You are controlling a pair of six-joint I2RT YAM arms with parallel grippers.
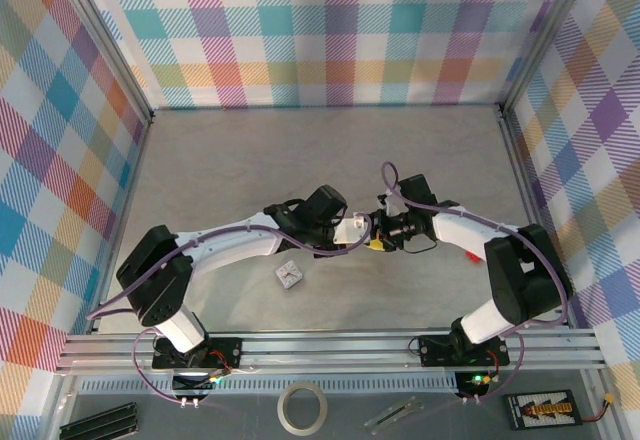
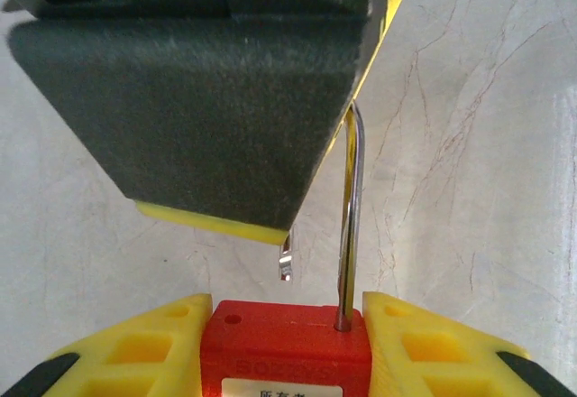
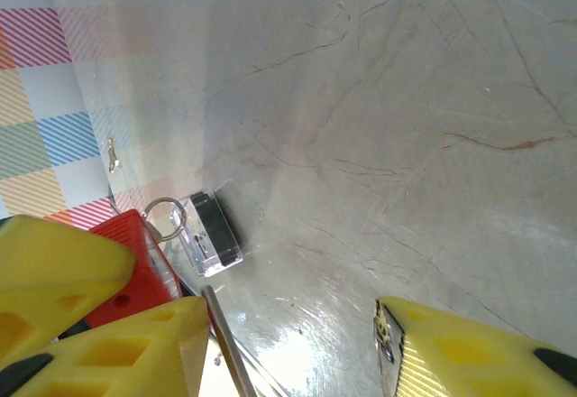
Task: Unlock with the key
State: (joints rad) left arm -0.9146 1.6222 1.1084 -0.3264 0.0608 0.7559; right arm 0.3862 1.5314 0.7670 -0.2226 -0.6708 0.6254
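Padlock was over the table centre, body clamped in left gripper | shackle short leg looked free, partly hidden | right gripper gaped, holding nothing | key tag dangled | best: steady body, draw shackle straight out.

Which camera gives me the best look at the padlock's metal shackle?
Left wrist: the shackle stands close and sharp, one leg in the red padlock body, the other end free above it. Right wrist catches a corner of the body and a thin metal bar, likely the shackle. Top external is too far to make it out.
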